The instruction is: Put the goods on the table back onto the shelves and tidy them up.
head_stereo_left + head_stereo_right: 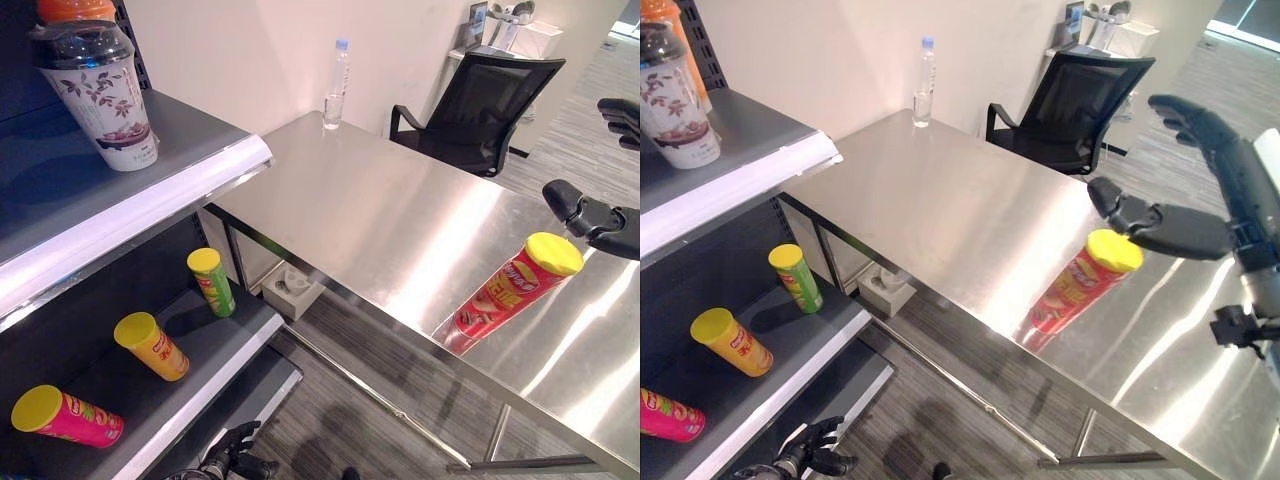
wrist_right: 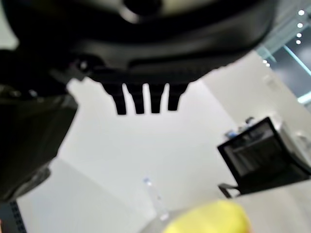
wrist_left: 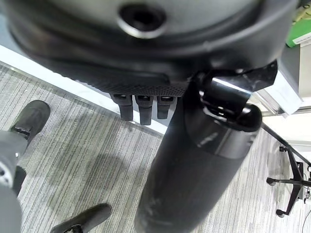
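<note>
Table (image 1: 380, 200), steel top: one red chip can (image 1: 508, 292) with a yellow lid, standing near the front edge at the robot's right; one clear water bottle (image 1: 338, 85) at the far corner by the wall, well apart from the can.

Upper shelf (image 1: 150, 190): a lidded cup with a flower print (image 1: 97, 92), an orange-topped item behind it.

Lower shelf (image 1: 190, 370): a green can (image 1: 212, 282), an orange-yellow can (image 1: 152, 346) and a pink can (image 1: 66, 415), all yellow-lidded, all standing upright and apart from one another.

Right hand (image 1: 1160, 225): spread wide, holding nothing, thumb just above the red can's lid and the fingers raised well past it; no contact that I can see.

Left hand (image 1: 812, 452): hanging low beside the shelves near the floor, fingers loosely bent, empty.

Background: a black office chair (image 1: 480, 100) behind the table.

Step in hand, as I judge it: the reach for the red can, grasp not yet made. The next move calls for lowering the hand round the can's body and closing firmly without knocking it off the near edge. After that comes the carry across to the shelves, where the other cans stand upright.
</note>
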Motion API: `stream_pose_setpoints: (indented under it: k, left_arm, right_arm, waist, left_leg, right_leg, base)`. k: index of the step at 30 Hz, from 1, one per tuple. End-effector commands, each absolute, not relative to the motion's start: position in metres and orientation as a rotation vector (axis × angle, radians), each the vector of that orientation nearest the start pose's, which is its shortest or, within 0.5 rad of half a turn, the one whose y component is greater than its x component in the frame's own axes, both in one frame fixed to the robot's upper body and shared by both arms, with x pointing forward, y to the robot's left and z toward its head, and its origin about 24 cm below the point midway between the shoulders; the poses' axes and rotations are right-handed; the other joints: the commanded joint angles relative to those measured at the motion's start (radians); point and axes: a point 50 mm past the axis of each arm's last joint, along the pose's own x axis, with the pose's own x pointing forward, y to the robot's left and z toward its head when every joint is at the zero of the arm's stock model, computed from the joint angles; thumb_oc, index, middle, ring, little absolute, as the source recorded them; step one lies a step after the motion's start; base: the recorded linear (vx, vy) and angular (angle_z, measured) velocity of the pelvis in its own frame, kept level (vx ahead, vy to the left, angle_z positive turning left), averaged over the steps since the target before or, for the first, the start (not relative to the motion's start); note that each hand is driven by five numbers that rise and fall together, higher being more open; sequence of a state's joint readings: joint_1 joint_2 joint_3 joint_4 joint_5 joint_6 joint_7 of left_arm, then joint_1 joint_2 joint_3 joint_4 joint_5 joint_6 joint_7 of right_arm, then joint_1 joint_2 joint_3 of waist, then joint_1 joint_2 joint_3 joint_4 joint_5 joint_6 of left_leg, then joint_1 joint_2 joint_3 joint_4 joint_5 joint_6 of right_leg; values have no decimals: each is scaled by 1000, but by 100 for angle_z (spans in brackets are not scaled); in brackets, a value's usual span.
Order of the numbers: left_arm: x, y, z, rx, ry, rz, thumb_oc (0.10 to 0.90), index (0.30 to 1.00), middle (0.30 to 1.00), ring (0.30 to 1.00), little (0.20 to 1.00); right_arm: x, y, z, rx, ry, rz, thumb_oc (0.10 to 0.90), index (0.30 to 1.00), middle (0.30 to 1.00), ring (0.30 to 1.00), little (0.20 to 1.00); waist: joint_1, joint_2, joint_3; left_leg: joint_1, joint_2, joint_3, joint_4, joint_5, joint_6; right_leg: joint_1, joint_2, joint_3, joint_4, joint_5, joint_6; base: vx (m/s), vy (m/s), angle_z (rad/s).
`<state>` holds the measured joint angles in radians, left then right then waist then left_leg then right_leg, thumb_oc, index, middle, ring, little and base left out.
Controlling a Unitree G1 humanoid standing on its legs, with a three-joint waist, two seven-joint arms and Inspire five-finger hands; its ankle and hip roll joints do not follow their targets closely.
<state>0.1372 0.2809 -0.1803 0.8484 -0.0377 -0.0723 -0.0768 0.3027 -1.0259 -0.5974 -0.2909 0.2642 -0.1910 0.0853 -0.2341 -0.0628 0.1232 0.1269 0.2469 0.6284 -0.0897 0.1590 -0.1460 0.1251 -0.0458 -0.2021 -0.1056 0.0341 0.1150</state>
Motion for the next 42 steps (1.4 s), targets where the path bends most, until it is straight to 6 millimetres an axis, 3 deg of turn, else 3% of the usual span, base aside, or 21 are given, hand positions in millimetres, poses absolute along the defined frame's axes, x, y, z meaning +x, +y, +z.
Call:
stream_pose_setpoints:
  k: [1,10,22,42]
  left_arm:
    - [159,222,-116,238,764,-89,800,900,900,900,900]
    - [160,225,-115,245,763,-80,800,900,900,900,900]
    - [160,227,-116,258,766,-82,800,900,900,900,900]
    - [161,226,-116,267,771,-97,800,900,900,900,900]
  right_arm:
    - [186,-320,275,-927,-524,-91,800,900,900,900,900]
    - [185,-329,250,-980,-362,-74,800,900,900,900,900]
    - [183,-327,259,-1096,-394,-111,800,900,900,900,900]
    - [192,-324,250,-1176,-313,-34,800,900,900,900,900]
  waist:
    - [24,-36,-17]
    - [10,-37,-11]
    - [17,-39,-4]
    - [36,-49,1]
  left_leg:
    - [64,48,-18,8,-61,-59]
    - [71,42,1,9,-65,-54]
    - [60,48,-12,9,-59,-55]
    - [50,58,-30,10,-50,-62]
  right_leg:
    - [-11,-25,-92,18,-76,47]
    - [-19,-34,-75,18,-65,52]
    - [-19,-32,-80,18,-70,51]
    - [-11,-18,-97,18,-81,43]
  base:
    - [-46,18,-17]
    - [-18,9,-7]
    - [1,0,-2]
    - [2,-2,1]
